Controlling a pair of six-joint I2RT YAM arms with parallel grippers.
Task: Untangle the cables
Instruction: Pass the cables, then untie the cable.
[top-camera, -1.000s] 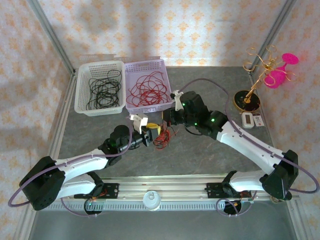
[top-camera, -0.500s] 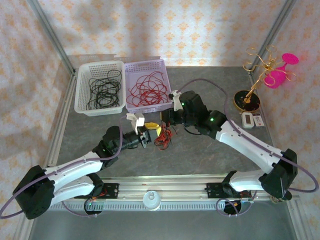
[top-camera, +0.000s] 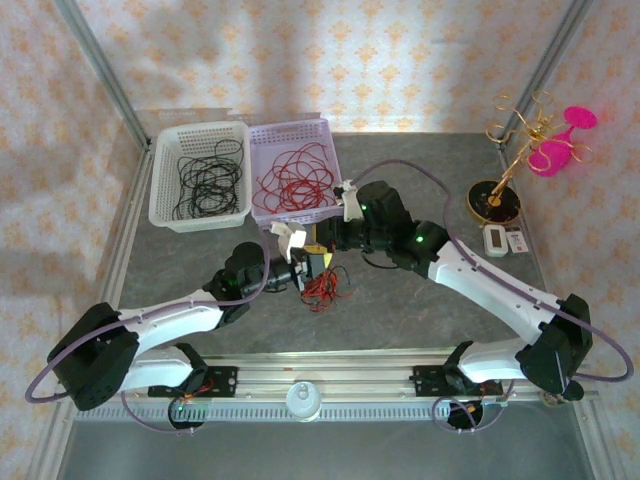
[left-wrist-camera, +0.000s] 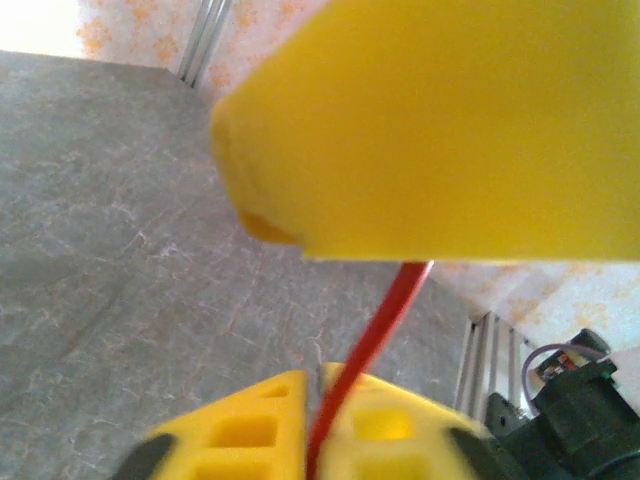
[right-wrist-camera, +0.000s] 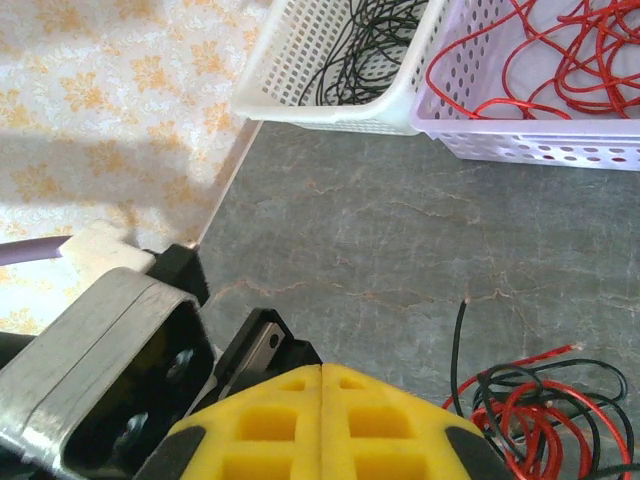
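A small tangle of red and black cables (top-camera: 322, 288) lies on the grey table, also at the lower right of the right wrist view as the tangle (right-wrist-camera: 535, 410). My left gripper (top-camera: 316, 264) is just above it, and its yellow fingers (left-wrist-camera: 250, 430) are shut on one red cable (left-wrist-camera: 385, 310). That strand runs up to the yellow finger of my right gripper (left-wrist-camera: 440, 120), where its end is hidden. My right gripper (top-camera: 320, 247) is tip to tip with the left one. In its own view the right gripper (right-wrist-camera: 322, 368) is shut, with no strand showing between the pads.
At the back left, a white basket (top-camera: 165, 190) holds black cables and a lilac basket (top-camera: 290, 128) holds red cables. A gold stand (top-camera: 500, 190) with a pink piece and a small white device (top-camera: 497, 240) sit at the right. A metal rail (top-camera: 300, 385) runs along the near edge.
My left gripper has shut on a red strand and moved right, up against the right gripper. The right gripper shifted slightly left. The tangle now lies a little lower on the table.
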